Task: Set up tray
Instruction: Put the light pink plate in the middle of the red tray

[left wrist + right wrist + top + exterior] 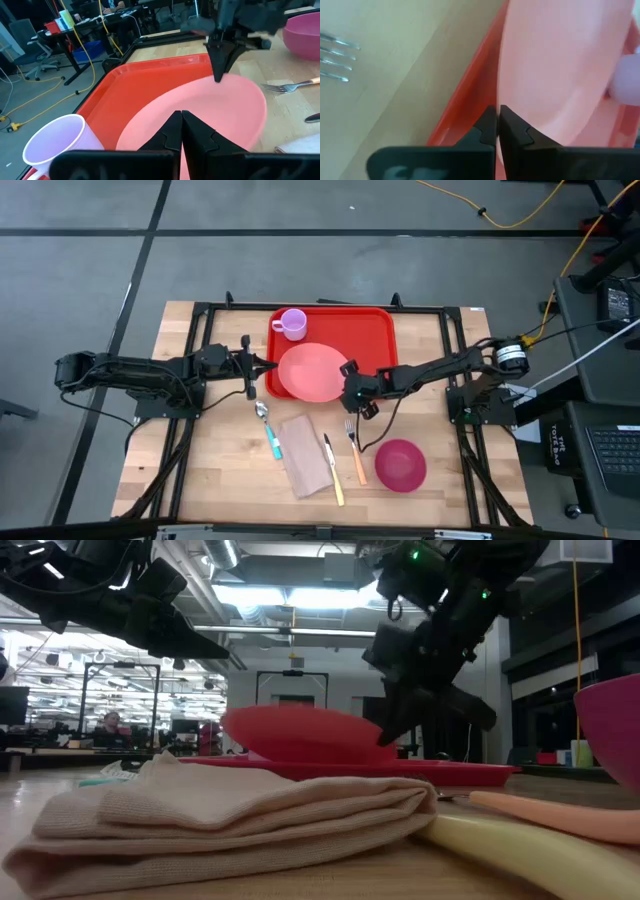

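Left end effector [262,366]: I hold it at the left edge of the tray, its tips at the plate's left rim. In the left wrist view my fingers [167,134] are pressed together with nothing visible between them.

Tray [375,328]: the red tray lies flat at the far middle of the worktop [225,470], between my two arms.

Cup [293,323]: a lilac cup sits in the tray's far left corner; I judge that item as placed.

Plate [312,372]: the pink plate overhangs the tray's near rim and, in the low view, sits tilted, so I judge it only partly seated.

Right end effector [350,370]: it sits at the plate's right rim. In the right wrist view the fingers [487,125] are closed to a thin slit; whether the plate's edge is pinched there I cannot tell.

Still off the tray, left to right: spoon [268,427], folded napkin [304,454], knife [333,470], fork [354,447], and bowl [401,464], all on the worktop's near side.

Progress: early, as I judge it. One item is set, the plate needs settling, and five pieces remain to bring over.
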`<action>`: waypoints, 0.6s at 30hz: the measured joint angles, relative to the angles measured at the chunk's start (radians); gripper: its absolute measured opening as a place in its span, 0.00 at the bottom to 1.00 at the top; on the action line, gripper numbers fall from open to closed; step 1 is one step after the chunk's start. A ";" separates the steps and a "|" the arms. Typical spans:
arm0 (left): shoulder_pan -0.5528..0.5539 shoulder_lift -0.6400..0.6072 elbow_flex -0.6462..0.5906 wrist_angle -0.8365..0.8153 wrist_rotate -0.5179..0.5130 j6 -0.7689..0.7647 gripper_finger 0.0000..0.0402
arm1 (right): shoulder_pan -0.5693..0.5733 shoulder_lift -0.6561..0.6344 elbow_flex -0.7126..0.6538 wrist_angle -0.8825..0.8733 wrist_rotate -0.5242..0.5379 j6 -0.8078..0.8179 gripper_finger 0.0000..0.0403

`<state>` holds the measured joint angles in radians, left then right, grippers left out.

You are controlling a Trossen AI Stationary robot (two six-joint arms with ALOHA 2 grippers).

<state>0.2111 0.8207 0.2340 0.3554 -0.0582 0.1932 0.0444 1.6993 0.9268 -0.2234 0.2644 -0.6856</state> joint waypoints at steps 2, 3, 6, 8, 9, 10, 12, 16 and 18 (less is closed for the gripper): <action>0.000 0.000 0.000 0.001 0.000 0.000 0.01 | 0.000 0.017 0.000 0.008 0.029 -0.028 0.02; 0.000 0.000 0.000 0.000 0.000 0.000 0.01 | 0.000 0.020 0.000 0.013 0.041 -0.031 0.02; 0.000 0.000 0.000 0.000 0.000 0.001 0.01 | -0.007 0.022 0.000 0.026 0.039 -0.031 0.02; 0.000 0.000 0.000 0.001 0.000 0.001 0.00 | -0.012 0.022 0.000 0.027 0.024 -0.034 0.02; 0.000 0.000 0.000 0.000 0.000 0.001 0.00 | -0.015 0.022 0.000 0.026 0.023 -0.038 0.02; 0.000 0.000 0.000 0.000 0.000 0.001 0.00 | -0.019 0.022 0.000 0.025 0.022 -0.046 0.02; 0.000 0.000 0.000 0.001 0.000 0.002 0.01 | -0.028 0.022 0.000 0.029 0.008 -0.055 0.02; 0.000 0.000 0.000 0.001 0.000 0.001 0.01 | -0.048 0.022 0.000 0.046 -0.006 -0.058 0.02; 0.000 0.000 0.000 0.001 0.000 0.002 0.01 | -0.055 0.022 0.000 0.046 -0.011 -0.058 0.02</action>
<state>0.2112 0.8205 0.2340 0.3561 -0.0582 0.1949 -0.0103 1.7214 0.9268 -0.1773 0.2533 -0.7437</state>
